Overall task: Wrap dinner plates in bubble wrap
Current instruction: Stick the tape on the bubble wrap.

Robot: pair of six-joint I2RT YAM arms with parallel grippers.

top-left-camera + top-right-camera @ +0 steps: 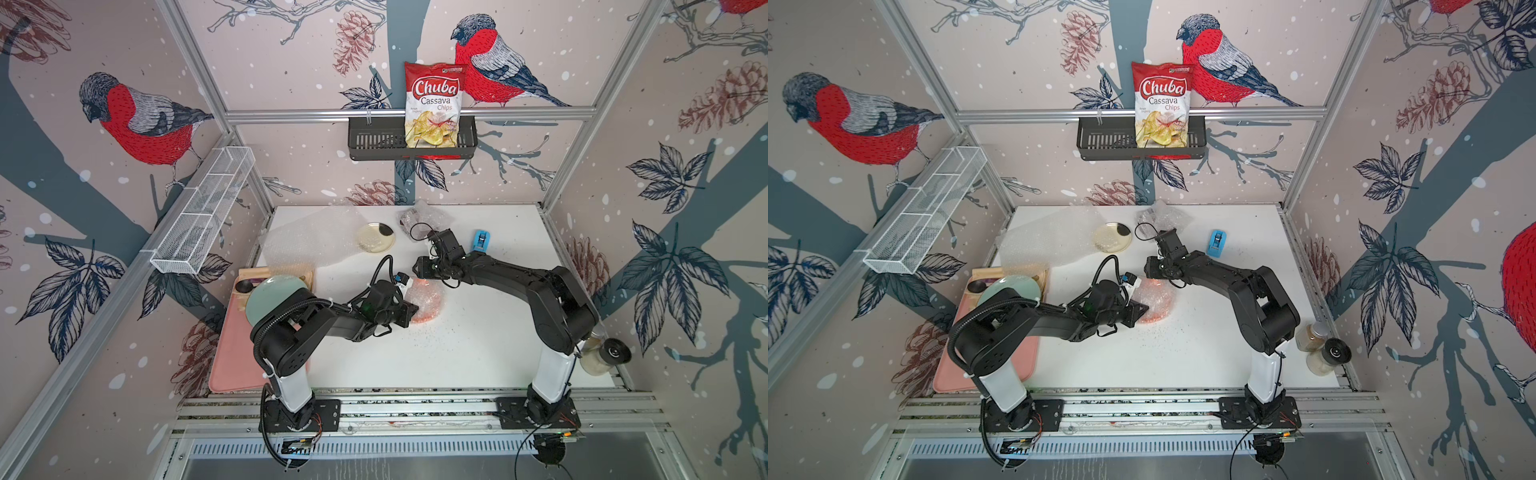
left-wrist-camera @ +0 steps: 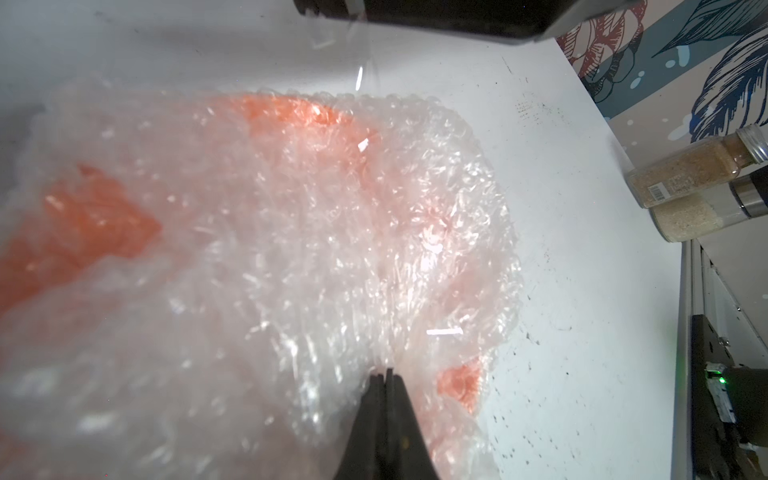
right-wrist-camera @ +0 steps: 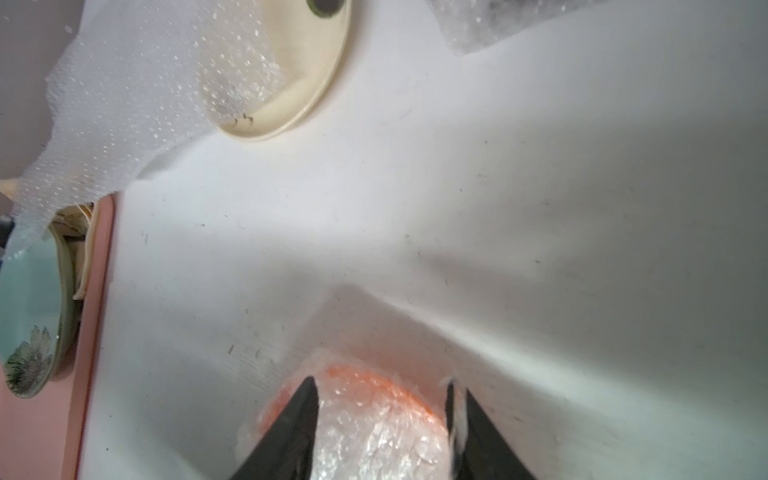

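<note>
The orange plate [image 1: 430, 301] [image 1: 1158, 301] lies mid-table, wrapped in bubble wrap [image 2: 316, 232]. My left gripper [image 1: 414, 310] [image 2: 384, 371] is at the bundle's left edge, shut on a fold of the wrap. My right gripper [image 1: 420, 269] [image 3: 382, 390] hovers open over the bundle's far edge, with a whitish strip stuck to one finger [image 3: 455, 409]. The cream plate [image 1: 375, 237] [image 3: 299, 70] lies bare at the back. A flat bubble wrap sheet [image 1: 307, 243] [image 3: 137, 104] beside it overlaps its rim. A dark plate wrapped in bubble wrap [image 1: 419, 217] sits by the back wall.
A blue tape dispenser [image 1: 482, 241] stands right of my right wrist. A pale green plate [image 1: 270, 299] rests on a wooden tray over a pink mat [image 1: 237, 357] at the left edge. Two spice jars [image 1: 1318, 343] stand at the front right corner. Dark specks dot the table.
</note>
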